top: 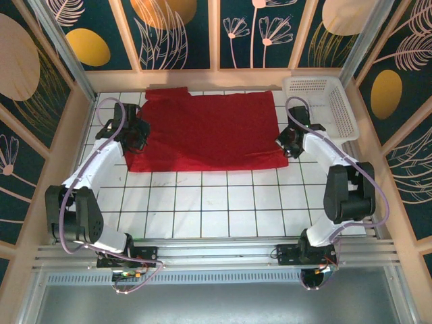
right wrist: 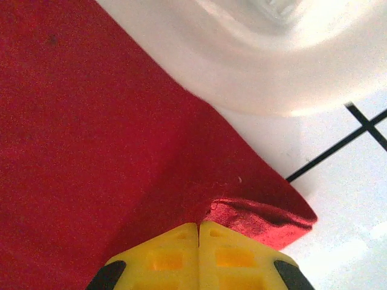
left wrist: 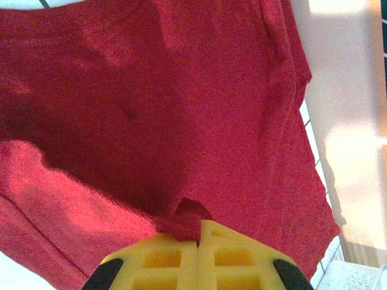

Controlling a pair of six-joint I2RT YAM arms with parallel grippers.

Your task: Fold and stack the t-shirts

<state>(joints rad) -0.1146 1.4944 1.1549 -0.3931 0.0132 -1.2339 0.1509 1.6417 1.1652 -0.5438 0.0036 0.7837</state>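
The red t-shirt (top: 209, 131) lies spread flat on the white-tiled table (top: 202, 202), just left of the mesh basket (top: 341, 108) — left claw (top: 140, 140) and right claw (top: 289, 144) each clamp an edge; floral panels (top: 175, 30) behind.

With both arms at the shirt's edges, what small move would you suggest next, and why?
Probably lift both together slightly: the left gripper and right gripper each pinch an edge of the flat shirt, jaws shut, ready for a fold.
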